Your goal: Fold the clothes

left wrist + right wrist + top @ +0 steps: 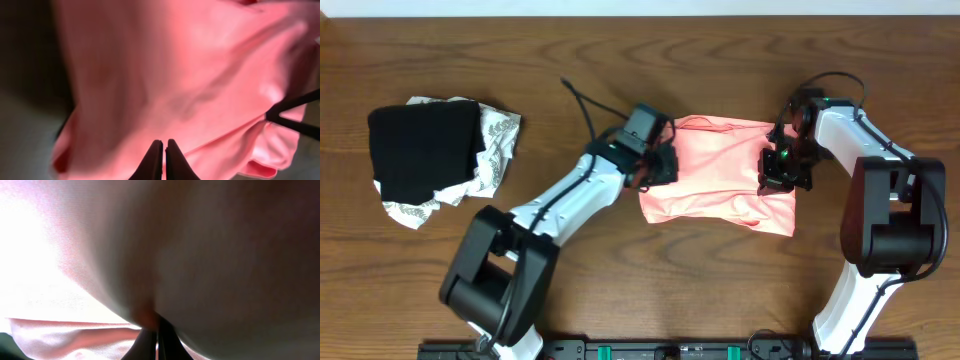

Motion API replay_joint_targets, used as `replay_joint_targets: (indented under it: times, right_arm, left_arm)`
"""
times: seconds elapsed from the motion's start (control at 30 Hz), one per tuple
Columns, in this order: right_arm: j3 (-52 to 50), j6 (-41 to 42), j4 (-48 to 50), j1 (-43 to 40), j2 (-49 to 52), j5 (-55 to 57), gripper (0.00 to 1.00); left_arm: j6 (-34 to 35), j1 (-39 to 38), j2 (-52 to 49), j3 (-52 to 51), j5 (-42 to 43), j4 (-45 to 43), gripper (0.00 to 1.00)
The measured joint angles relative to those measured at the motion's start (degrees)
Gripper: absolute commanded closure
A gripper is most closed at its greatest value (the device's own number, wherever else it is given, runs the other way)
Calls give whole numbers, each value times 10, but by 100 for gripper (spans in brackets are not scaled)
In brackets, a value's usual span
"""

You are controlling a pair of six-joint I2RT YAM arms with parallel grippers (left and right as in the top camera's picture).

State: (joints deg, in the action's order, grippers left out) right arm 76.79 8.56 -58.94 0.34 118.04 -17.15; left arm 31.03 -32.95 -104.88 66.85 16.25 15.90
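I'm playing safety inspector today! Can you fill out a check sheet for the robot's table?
Surface: brown wooden table, wood grain showing.
Job's things: pink T-shirt, rumpled and bunched between the two arms; lettering not visible.
Clutter: black folded garment lying on a white patterned cloth, far to the left, apart from the shirt.
Grippers: left pincer shut above the shirt's left edge; right pincer shut on its right part.
Cables: black cable trails from the left arm across the wood; second cable arches over the right arm.
Surroundings: black rail along the near edge; otherwise nothing seen.
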Motion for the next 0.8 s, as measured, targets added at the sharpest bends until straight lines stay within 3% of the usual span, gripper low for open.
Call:
replay_joint_targets:
  times: [0.13, 0.53, 0.67, 0.8]
  right_arm:
    - [0, 0, 0, 0, 0, 0, 99]
    - [0, 0, -2, 0, 0, 1, 99]
    - [1, 0, -3, 0, 0, 4, 96]
    - [2, 0, -5, 1, 0, -4, 73]
  left_arm:
    - [-37, -11, -32, 1, -6, -38, 94]
    - [-98, 1, -82, 3, -49, -32, 93]
    - [-118, 14, -82, 7, -55, -29, 69]
    - [-125, 28, -75, 21, -51, -3, 50]
